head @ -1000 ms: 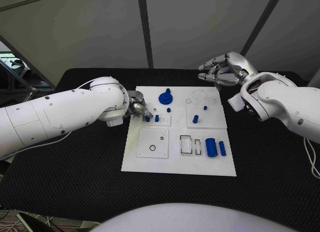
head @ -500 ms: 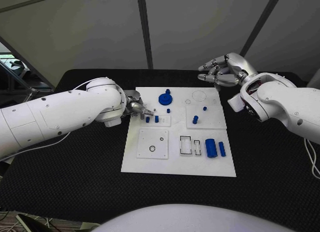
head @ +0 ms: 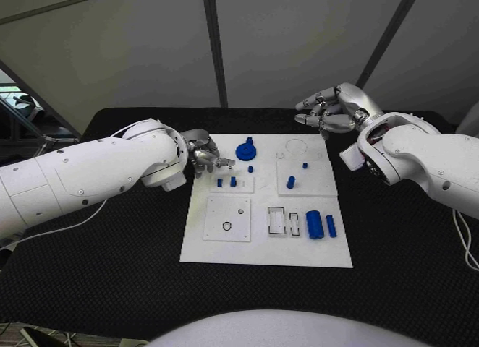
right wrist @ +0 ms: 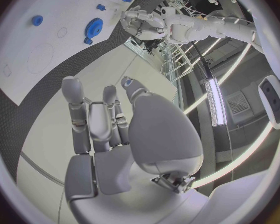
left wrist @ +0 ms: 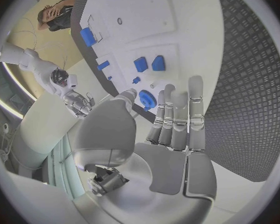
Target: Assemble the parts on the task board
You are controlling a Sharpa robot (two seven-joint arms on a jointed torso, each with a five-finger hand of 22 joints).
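Note:
The white task board (head: 265, 249) lies in the middle of the black table. On it are a blue gear (head: 247, 151), two short blue pegs (head: 227, 182) standing side by side, more small pegs (head: 291, 182) and two blue cylinders (head: 321, 223) near its right edge. My left hand (head: 203, 155) hovers at the board's far left edge, just behind the two pegs, fingers straight and holding nothing; the left wrist view shows its fingers (left wrist: 177, 119) above the gear (left wrist: 148, 99) and pegs (left wrist: 149, 63). My right hand (head: 333, 108) hangs beyond the board's far right corner, fingers (right wrist: 93, 119) apart and holding nothing.
Raised white tiles on the board carry outlined slots (head: 277, 218) and a small ring hole (head: 226, 225). Black table (head: 104, 246) surrounds the board on all sides. My left forearm (head: 83, 177) reaches across the table's left part.
My left hand has moved only a little, to just behind the two short pegs, and its fingers are opening. The right hand stays in place.

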